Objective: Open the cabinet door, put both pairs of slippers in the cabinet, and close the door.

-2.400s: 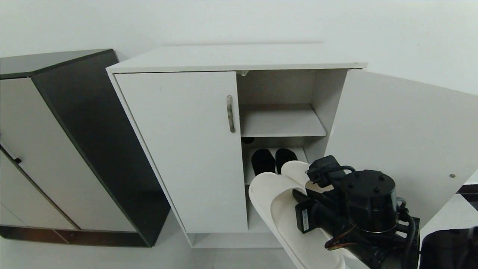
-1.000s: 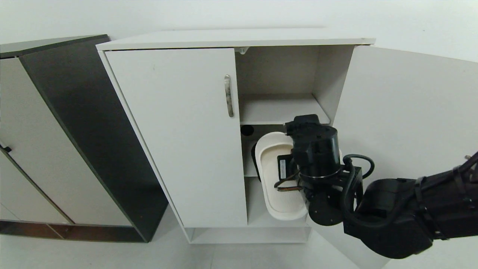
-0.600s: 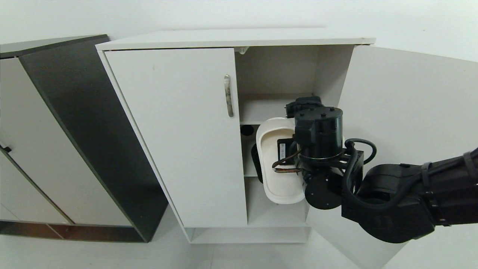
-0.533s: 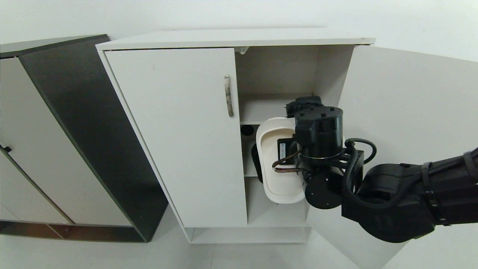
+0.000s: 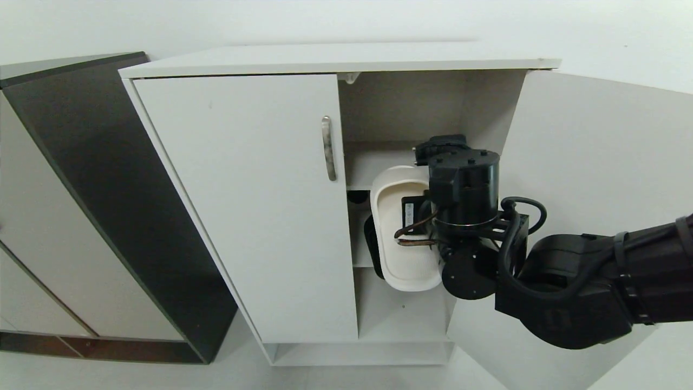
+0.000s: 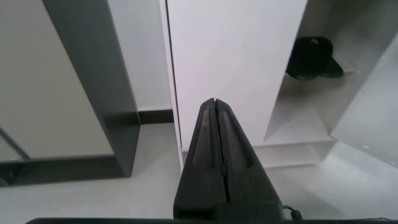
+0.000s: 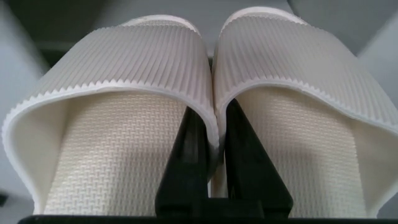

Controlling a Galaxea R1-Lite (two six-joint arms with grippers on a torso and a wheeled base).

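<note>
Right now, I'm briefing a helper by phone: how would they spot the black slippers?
Find the white cabinet with its right door open. On its lower shelf lie the black slippers, the only dark pair; the white slippers sit in the jaws of the right gripper.

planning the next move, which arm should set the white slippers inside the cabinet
Right. The right gripper is shut on the white slippers, held at the open half of the cabinet, in front of the black slippers. The left gripper is shut on nothing, back from the closed door.
</note>
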